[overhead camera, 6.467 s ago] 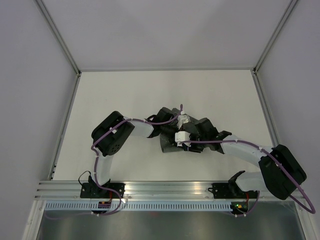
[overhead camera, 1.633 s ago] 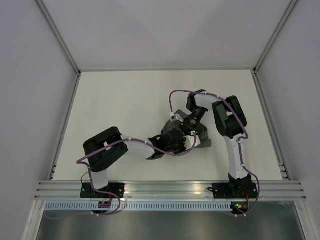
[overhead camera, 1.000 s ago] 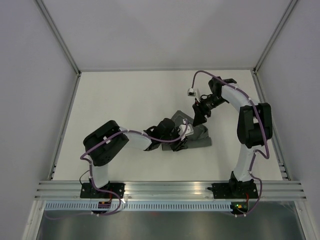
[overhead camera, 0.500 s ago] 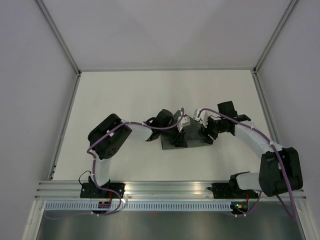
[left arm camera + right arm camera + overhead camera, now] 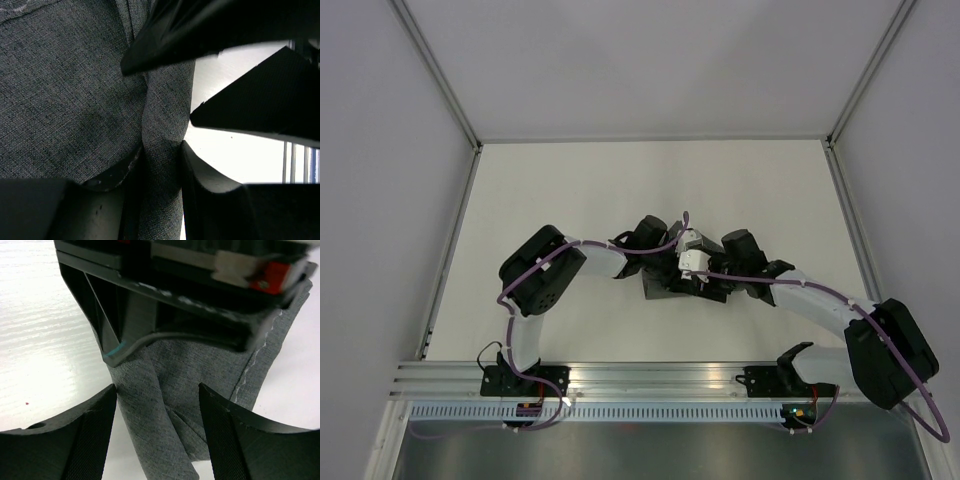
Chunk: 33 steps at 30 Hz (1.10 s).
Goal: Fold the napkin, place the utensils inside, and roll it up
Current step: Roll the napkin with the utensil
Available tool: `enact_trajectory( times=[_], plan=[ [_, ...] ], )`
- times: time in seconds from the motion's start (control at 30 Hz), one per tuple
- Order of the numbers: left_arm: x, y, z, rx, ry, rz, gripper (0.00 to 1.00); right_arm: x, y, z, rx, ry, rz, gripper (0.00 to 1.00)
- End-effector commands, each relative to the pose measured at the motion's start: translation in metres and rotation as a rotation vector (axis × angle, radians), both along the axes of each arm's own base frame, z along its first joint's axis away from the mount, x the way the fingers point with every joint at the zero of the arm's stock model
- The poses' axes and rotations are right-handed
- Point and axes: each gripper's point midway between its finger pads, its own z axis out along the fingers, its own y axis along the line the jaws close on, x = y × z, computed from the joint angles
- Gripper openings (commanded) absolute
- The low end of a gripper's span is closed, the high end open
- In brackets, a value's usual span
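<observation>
From above, both arms reach in to the middle of the white worktop (image 5: 570,190), and they meet right over the napkin (image 5: 660,291). The cloth lies bunched and dark grey under the two wrists, roughly centred between the side rails. The left tool (image 5: 672,268) comes in from the left and the right tool (image 5: 708,281) from the right, and they sit close together. From this height I cannot tell how either tool's jaws stand.

On the left wrist camera, grey weave fills the left half of the picture. The left tool (image 5: 161,150) is pinched onto a raised ridge of the napkin (image 5: 65,90), with cloth packed tight between its two dark fingers (image 5: 210,195). Two black wedges, the right tool's fingers (image 5: 260,95), cut in from the upper right, just above that ridge. Bright worktop (image 5: 225,155) shows beyond the cloth's edge.

On the right wrist camera, the right tool (image 5: 157,390) is spread wide, with one finger low on each side of the frame. A folded strip of napkin (image 5: 165,415) runs up between them, and it does not look clamped. The left tool's black body sits across the top, pressing on the cloth. A pale stitched line (image 5: 248,376) runs down the napkin's right edge. White worktop (image 5: 45,340) lies to the left.
</observation>
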Motion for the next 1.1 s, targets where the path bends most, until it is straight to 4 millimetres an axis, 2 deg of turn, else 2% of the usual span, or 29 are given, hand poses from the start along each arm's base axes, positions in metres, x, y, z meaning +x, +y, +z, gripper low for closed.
enact_trajectory(
  times=[0.0,0.27,0.4,0.6,0.67,0.83,0.9,1.03,1.07],
  plan=[
    [-0.031,0.033,-0.058,0.209,0.177,0.028,0.02,0.009,0.004,-0.004,-0.021,-0.054,-0.014,0.72],
    [-0.028,0.03,-0.057,0.21,0.18,0.024,0.02,-0.004,0.009,-0.019,-0.055,-0.034,0.021,0.7],
    [-0.028,0.03,-0.055,0.208,0.184,0.018,0.04,-0.005,0.01,-0.026,-0.074,-0.021,0.028,0.64],
    [-0.026,0.031,-0.049,0.196,0.174,0.019,0.18,-0.012,0.006,-0.037,-0.101,0.012,0.039,0.32],
    [-0.023,0.03,-0.045,0.188,0.164,0.024,0.23,-0.015,0.005,-0.04,-0.116,0.038,0.047,0.3],
    [-0.012,0.029,-0.032,0.165,0.129,0.056,0.34,-0.02,0.006,-0.043,-0.136,0.095,0.068,0.21],
    [-0.003,0.028,-0.017,0.12,0.101,0.086,0.37,-0.026,0.004,-0.045,-0.151,0.137,0.077,0.18],
    [0.008,0.03,-0.001,0.078,0.089,0.133,0.41,-0.029,0.007,-0.046,-0.157,0.176,0.092,0.18],
    [0.015,0.03,0.009,0.049,0.07,0.148,0.41,-0.032,0.006,-0.047,-0.164,0.195,0.096,0.18]
  ],
)
